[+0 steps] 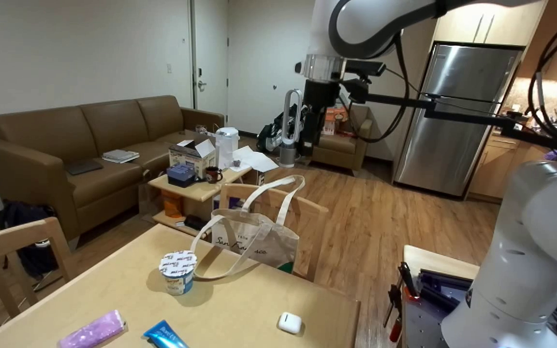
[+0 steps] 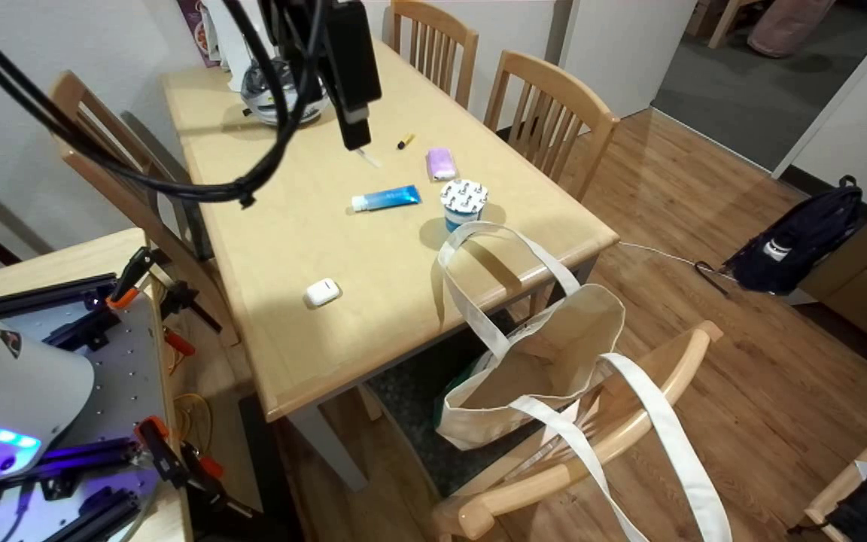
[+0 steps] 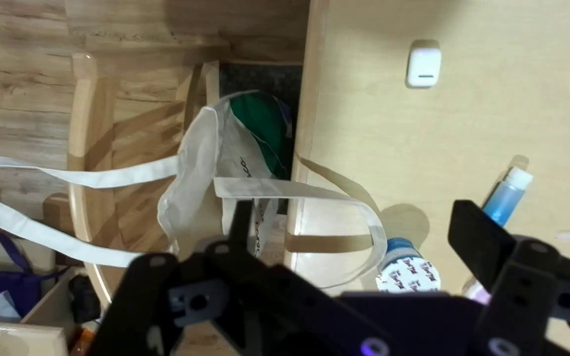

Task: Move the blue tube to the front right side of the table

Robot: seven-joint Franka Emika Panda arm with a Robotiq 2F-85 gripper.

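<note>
My black two-fingered gripper [image 3: 353, 212] hangs well above the smooth, pale tan wooden table [image 3: 394, 128], its fingers spread wide and holding nothing. Down the wrist view, the gap frames an off-white cloth strap [image 3: 309, 189] that loops over the table's edge from the cream canvas tote bag [image 2: 543, 361] on a light wooden chair [image 3: 81, 148] (a loop I'd rather not hook on the way down). Inside the finger at that view's right stands the round blue-and-white cup [image 3: 408, 276].

Past the same finger, and partly hidden by it, is what I want: the small, flattish, bright blue squeeze tube [image 3: 504, 201], lying on the tabletop at a slant to my jaws, white cap [image 3: 518, 178] at the end farther from me. Of the pale lavender-purple tube [image 2: 441, 164] I get only a sliver behind that finger; an exterior view gives it whole. Ahead of my fingertips, well apart from the blue tube, rests a small white plastic case [image 3: 424, 66]. Farthest off, across the room, is a long brown sofa [image 1: 111, 123].

I judge this to be the approach, the blue tube not yet grasped. Next I'd shift sideways until it lies under my gap, turn the wrist so the fingers straddle its narrow width, then descend. Carrying comes after; which corner counts as front right, I can't tell.
</note>
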